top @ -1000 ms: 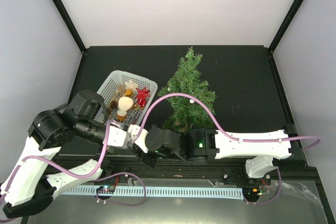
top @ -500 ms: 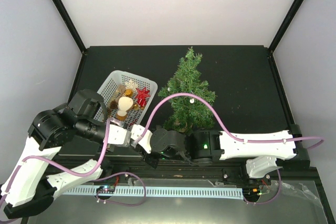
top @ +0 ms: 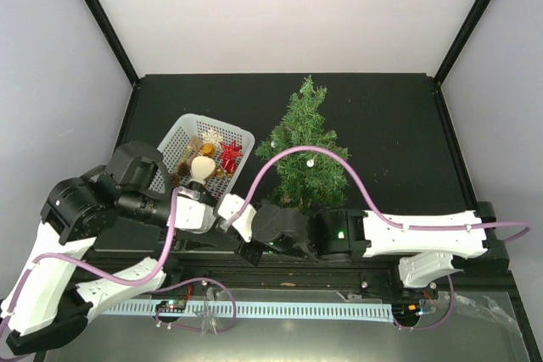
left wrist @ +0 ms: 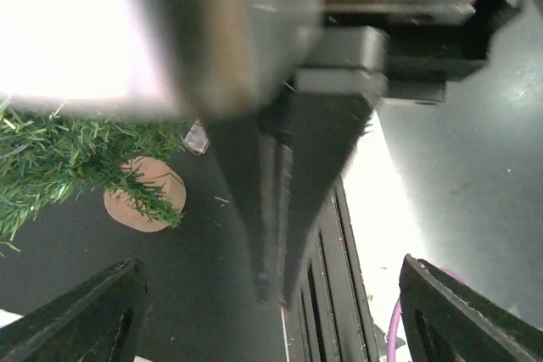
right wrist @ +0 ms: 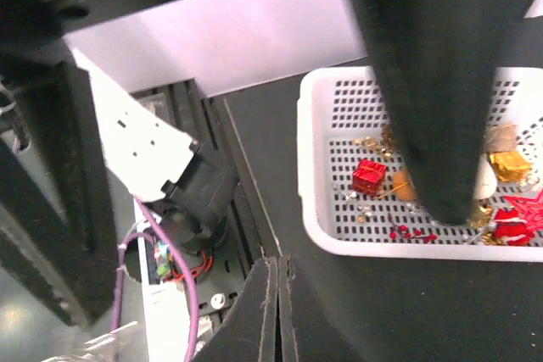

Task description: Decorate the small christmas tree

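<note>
The small christmas tree stands upright at mid table; the left wrist view shows its branches and tan base. Both grippers meet tip to tip at the front edge, below the white basket. My left gripper is open wide, its fingers apart on either side of the right gripper's fingers. My right gripper is shut, pads pressed together, and I see nothing between them.
The white basket's rim lies just right of my right fingers. It holds a red gift box, a red bow, a white and tan figure and gold pieces. A purple cable arches over the tree's foot.
My left gripper went from shut to wide open. My right gripper's jaws closed fully and the right arm slid a little toward the front right.
</note>
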Tool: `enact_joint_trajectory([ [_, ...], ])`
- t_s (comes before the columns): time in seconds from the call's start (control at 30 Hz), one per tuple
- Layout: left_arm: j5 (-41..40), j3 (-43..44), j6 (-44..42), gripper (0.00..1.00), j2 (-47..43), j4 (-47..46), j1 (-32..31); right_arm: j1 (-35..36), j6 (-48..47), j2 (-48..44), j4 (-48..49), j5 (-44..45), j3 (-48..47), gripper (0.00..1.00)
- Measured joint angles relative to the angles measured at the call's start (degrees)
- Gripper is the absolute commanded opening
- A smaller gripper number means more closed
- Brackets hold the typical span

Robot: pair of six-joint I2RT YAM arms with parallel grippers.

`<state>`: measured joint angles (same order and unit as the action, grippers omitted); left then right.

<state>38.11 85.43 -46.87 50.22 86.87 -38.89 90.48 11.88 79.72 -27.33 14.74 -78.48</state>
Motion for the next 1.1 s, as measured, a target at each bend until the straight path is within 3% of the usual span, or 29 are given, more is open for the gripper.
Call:
enact_joint_trajectory([
  [0.47,-7.3,0.2,1.6,0.88,0.0,-2.5,-0.1,-2.4,1.8,-3.7,2.5,2.8,4.4,0.02],
  [0.77,-15.0,-1.5,1.6,0.83,-0.4,-2.9,0.8,-2.4,2.3,-3.7,-1.9,0.1,6.6,0.30],
  [0.83,-16.1,-3.8,1.6,0.82,-0.7,-3.7,2.5,-2.4,2.6,-3.4,-2.7,-0.4,6.6,0.38],
  [0.97,-16.8,-8.0,1.3,0.82,-0.6,-5.1,8.9,-2.4,3.5,-3.7,-3.6,-1.4,6.6,0.44],
  [1.1,-14.8,-9.3,-0.4,0.81,3.0,-6.8,20.8,-2.4,3.8,-6.3,-4.0,-1.1,7.1,0.46],
])
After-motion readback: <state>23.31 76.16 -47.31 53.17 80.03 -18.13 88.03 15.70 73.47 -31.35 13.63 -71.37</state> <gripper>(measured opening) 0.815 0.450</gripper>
